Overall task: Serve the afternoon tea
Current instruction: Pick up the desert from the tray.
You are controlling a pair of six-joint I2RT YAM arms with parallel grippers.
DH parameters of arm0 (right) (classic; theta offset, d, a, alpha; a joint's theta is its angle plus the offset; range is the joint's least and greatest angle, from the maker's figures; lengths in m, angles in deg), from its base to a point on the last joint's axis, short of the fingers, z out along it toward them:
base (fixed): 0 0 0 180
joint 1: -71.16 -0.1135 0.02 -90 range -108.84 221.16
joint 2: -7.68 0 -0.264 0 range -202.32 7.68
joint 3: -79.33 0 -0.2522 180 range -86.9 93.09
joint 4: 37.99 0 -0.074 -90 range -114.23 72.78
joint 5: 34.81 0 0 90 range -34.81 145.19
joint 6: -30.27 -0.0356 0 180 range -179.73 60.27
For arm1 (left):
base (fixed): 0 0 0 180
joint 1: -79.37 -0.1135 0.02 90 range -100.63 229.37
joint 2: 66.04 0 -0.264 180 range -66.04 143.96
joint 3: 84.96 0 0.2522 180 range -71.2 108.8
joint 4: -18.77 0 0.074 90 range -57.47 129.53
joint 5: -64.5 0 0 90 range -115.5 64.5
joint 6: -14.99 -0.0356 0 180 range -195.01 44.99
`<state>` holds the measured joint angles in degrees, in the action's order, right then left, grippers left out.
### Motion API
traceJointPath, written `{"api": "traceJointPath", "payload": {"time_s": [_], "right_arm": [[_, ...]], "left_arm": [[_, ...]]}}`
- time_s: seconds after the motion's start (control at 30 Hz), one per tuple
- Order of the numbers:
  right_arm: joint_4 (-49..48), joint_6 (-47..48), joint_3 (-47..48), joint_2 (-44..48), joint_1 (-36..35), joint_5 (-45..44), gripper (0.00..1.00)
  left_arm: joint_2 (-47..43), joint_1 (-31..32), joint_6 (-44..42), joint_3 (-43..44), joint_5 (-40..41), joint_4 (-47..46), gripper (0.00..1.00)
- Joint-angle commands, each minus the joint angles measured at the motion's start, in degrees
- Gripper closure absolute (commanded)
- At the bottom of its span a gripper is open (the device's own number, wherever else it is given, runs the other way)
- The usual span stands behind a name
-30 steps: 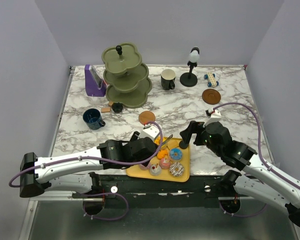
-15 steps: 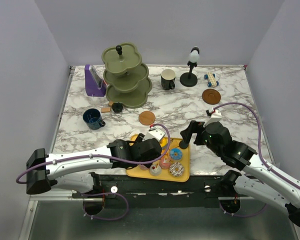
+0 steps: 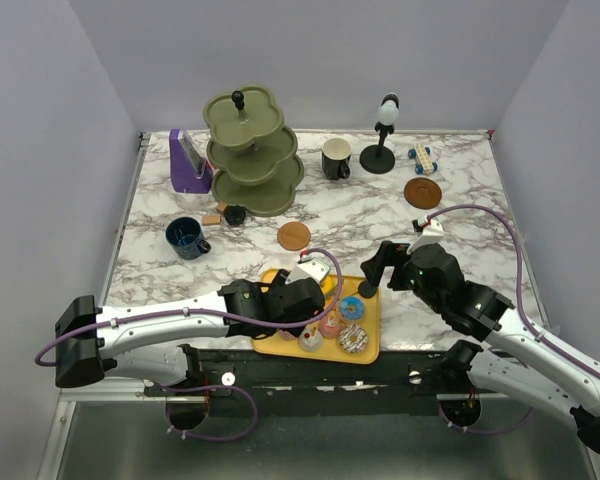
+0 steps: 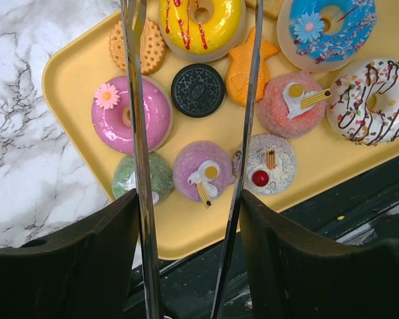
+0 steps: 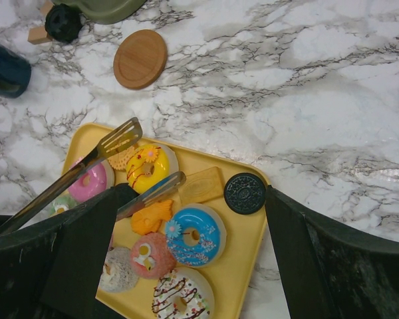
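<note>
Step in hand, as judged: pick-up. Left fingers (image 4: 66, 266) pinch tongs (image 4: 138, 133), whose blades straddle the yellow doughnut (image 4: 219, 30) on the tray (image 4: 70, 73). Right fingers (image 5: 332, 266) are spread. Next: squeeze tongs, lift, carry to stand (image 3: 250, 150) at 11 o'clock.

Two mugs (image 3: 186, 237) (image 3: 335, 158), two coasters (image 3: 293, 236) (image 3: 422, 191), four doughnuts (image 4: 201, 20) (image 4: 326, 30) (image 4: 130, 114) (image 4: 372, 93)

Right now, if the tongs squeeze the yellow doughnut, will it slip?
Possibly: the yellow doughnut looks glossy and rounded, so the thin metal tongs may slide off. It lies flat, so it probably won't roll.
</note>
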<state>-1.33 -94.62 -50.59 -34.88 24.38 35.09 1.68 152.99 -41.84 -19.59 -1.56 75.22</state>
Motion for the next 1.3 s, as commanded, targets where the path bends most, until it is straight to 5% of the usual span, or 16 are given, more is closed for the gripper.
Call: {"api": "traceJointPath", "payload": {"time_s": [0.0,0.57,0.93,1.27], "right_arm": [[0.72,0.33,0.38,0.59,-0.24,-1.43,0.01],[0.66,0.27,0.32,0.63,-0.24,-1.61,0.01],[0.33,0.13,0.25,0.81,-0.24,-1.44,0.01],[-0.55,0.26,-0.17,0.66,-0.24,-0.59,0.01]], "left_arm": [[0.63,0.25,1.24,-0.88,-0.05,-0.38,0.34],[-1.56,0.21,1.72,-0.77,2.03,-0.19,0.47],[-9.01,-0.46,3.57,1.10,10.81,4.25,0.56],[-13.81,-13.02,-0.69,-0.60,7.51,1.95,0.57]]}}
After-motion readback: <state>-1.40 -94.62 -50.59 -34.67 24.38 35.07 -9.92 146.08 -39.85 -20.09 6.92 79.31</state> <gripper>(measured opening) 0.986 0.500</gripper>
